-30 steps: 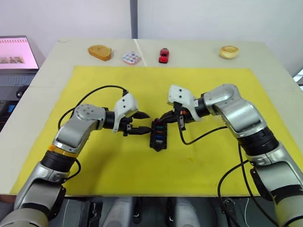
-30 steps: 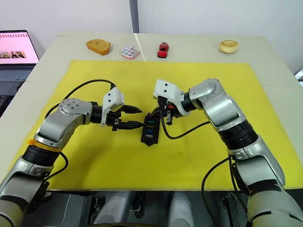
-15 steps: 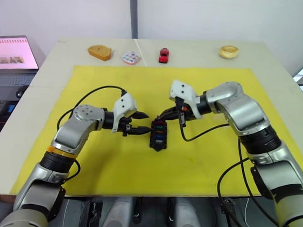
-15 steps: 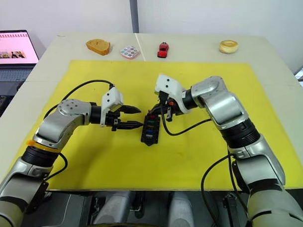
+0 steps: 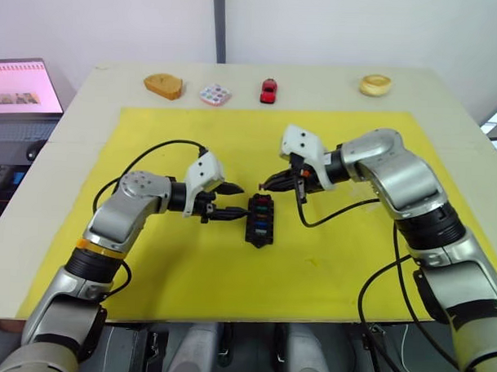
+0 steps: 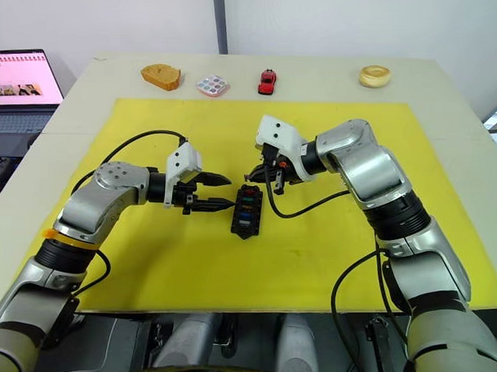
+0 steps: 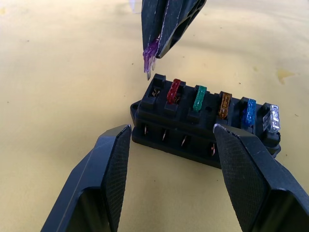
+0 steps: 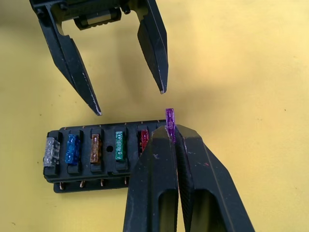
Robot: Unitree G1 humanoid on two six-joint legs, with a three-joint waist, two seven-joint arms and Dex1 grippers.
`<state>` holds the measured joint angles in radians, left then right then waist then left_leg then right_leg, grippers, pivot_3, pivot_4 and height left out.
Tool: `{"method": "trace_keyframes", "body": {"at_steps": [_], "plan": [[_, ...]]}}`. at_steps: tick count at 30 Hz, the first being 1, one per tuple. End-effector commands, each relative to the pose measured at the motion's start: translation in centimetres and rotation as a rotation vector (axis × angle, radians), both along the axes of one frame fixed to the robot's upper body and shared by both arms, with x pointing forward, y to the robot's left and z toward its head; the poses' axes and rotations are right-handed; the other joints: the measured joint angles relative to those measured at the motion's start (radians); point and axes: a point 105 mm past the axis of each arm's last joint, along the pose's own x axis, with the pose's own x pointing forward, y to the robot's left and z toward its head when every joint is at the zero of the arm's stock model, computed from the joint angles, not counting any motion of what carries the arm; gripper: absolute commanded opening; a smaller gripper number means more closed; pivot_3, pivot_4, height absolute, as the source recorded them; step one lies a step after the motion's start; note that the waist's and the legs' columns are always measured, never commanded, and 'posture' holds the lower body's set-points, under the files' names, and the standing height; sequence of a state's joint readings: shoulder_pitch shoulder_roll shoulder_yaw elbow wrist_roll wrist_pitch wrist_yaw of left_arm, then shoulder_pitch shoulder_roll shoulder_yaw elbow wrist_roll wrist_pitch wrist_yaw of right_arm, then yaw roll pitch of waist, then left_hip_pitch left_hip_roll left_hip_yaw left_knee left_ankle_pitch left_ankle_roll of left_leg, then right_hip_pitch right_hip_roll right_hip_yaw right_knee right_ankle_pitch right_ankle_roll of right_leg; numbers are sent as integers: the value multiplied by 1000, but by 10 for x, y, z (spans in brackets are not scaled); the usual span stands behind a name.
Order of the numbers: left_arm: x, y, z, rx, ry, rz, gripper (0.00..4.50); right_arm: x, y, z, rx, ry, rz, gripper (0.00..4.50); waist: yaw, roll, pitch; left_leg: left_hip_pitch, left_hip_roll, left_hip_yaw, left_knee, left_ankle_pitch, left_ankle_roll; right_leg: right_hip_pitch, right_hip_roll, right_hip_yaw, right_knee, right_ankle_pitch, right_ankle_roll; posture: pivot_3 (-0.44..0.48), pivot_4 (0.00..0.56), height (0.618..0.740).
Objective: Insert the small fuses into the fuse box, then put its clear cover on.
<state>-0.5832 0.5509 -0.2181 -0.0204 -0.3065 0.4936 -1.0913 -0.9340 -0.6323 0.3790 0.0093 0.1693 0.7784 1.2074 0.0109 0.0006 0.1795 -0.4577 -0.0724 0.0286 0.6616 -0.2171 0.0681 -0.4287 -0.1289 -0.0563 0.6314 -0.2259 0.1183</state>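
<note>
Spread wide and empty, the left gripper [image 5: 230,202] sits just beside the fuse box [image 5: 259,220] on the yellow mat [image 5: 336,262]; the right gripper [image 5: 268,183], pinched shut on the purple fuse [image 7: 150,54], hovers above the box's far end. Five fuses are seated: red, green, amber, blue and a clear-grey one [image 7: 273,118], leaving one slot bare. A tilted fuse could miss that slot, or pressing could shove the unbraced box. No clear cover is discernible.
</note>
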Motion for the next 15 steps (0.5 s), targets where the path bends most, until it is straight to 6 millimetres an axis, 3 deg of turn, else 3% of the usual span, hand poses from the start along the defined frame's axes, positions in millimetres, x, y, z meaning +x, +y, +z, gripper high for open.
{"method": "trace_keyframes", "body": {"at_steps": [1,15], "plan": [[-2,-1,14,-16,-46,-15,2846,0,-2,4,-1,-20,-1,0,0,0,0,0,0,0,0,0,0,0,0,0,0,0,0,0,150,740],[-1,1,12,-21,-39,-1,2846,3,0,-8,-28,-13,-5,0,0,0,0,0,0,0,0,0,0,0,0,0,0,0,0,0,150,740]]}}
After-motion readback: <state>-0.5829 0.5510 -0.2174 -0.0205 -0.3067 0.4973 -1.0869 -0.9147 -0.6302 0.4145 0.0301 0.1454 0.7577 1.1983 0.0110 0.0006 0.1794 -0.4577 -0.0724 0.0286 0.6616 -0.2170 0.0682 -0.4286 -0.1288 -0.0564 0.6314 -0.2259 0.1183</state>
